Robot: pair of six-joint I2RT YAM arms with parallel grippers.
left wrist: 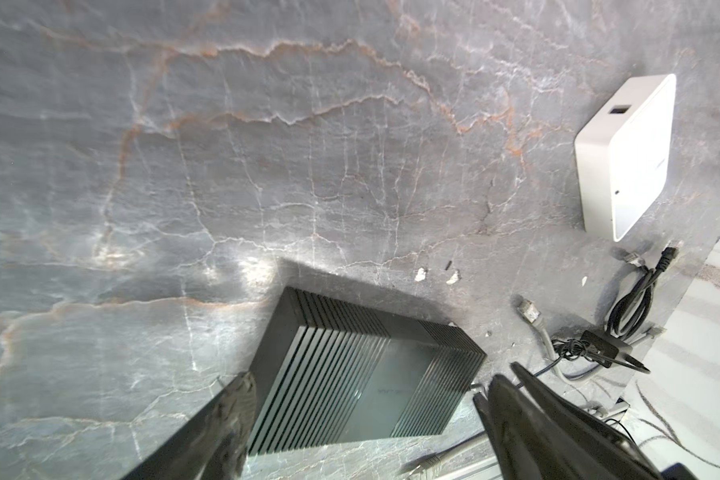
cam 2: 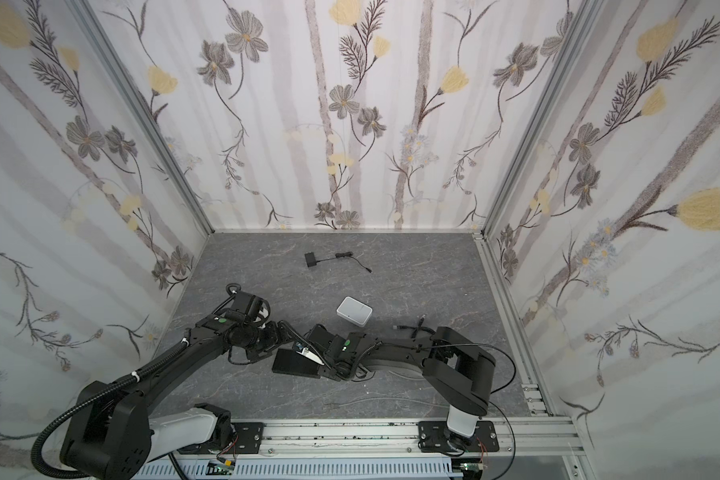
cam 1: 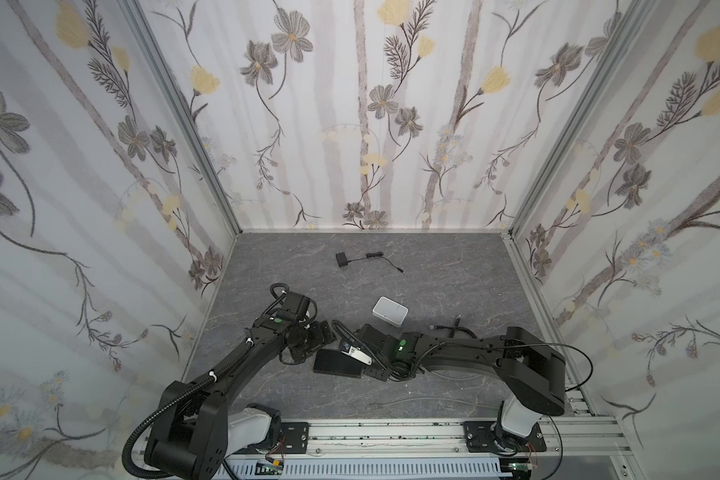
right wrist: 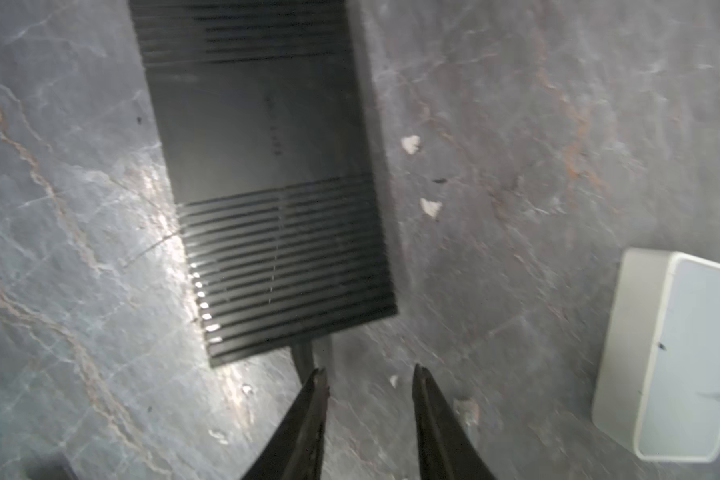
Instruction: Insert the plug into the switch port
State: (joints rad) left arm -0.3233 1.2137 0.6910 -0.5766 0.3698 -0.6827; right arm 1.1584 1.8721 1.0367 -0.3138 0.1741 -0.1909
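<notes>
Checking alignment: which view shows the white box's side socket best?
Left wrist: the socket is a dark slot on the side of the white box. Right wrist shows the box, no socket; both top views show it tiny.

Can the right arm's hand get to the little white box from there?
Probably yes. The right hand is open, the white box lies close beside it, and only bare table shows between them.
</notes>
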